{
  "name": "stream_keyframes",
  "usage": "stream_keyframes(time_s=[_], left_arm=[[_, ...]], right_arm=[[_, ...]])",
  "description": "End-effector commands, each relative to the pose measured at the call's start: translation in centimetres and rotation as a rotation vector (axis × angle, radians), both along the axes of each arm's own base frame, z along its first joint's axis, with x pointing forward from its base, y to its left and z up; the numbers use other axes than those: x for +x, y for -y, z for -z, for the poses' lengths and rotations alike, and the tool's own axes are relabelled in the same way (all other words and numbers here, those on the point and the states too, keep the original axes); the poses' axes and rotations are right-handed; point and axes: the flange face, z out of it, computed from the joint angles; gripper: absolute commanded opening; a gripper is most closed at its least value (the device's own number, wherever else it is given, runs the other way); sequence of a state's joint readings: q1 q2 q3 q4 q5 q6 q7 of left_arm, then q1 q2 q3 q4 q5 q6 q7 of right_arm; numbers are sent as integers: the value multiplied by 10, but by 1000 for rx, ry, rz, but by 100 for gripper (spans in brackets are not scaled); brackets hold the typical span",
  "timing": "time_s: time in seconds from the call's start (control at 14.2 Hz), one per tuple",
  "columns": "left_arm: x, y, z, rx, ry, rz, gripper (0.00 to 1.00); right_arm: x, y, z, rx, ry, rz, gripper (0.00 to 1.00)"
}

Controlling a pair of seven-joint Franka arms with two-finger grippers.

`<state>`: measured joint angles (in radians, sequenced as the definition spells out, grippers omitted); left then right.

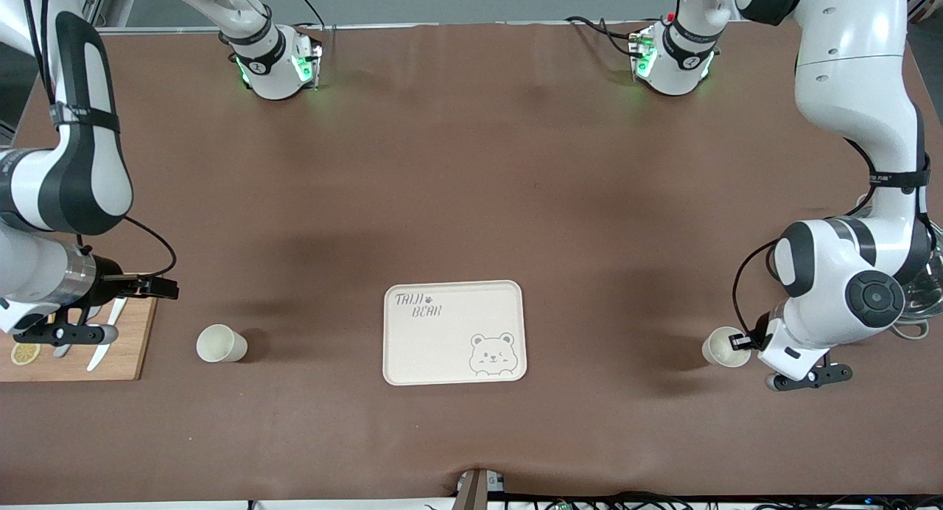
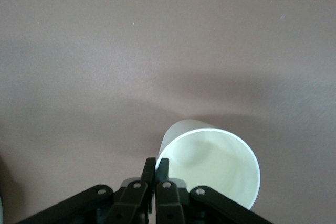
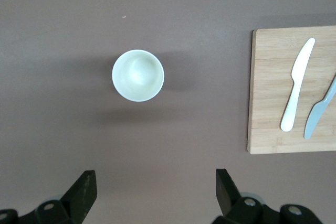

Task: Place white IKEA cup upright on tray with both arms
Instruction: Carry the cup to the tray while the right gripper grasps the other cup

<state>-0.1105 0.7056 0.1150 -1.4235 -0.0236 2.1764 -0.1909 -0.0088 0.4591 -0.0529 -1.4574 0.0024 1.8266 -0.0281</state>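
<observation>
The cream tray with the bear drawing lies at the table's middle, near the front camera, with nothing on it. One white cup stands upright between the tray and the cutting board; it also shows in the right wrist view. My right gripper is open and empty over the board's edge, apart from that cup. A second white cup is toward the left arm's end. My left gripper is shut on its rim, one finger inside and one outside.
A wooden cutting board lies at the right arm's end, with a white knife, a grey-blue knife and a lemon slice on it. A shiny metal thing is partly hidden by the left arm.
</observation>
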Motion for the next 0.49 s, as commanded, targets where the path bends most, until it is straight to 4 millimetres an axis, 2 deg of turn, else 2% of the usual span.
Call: stream_keyframes(time_s=[0.0,0.28,0.42], left_arm=[[0,7,-16,-19,13,-52,0],[2,48,-29,-31,43,-132,0],[1,74,-35,-40,51,-187,0]], right_arm=[[14,0,18,8,20,-7,100],[27,2,58,1,38,-8,100],[32,27,90,-3,49,19,100]])
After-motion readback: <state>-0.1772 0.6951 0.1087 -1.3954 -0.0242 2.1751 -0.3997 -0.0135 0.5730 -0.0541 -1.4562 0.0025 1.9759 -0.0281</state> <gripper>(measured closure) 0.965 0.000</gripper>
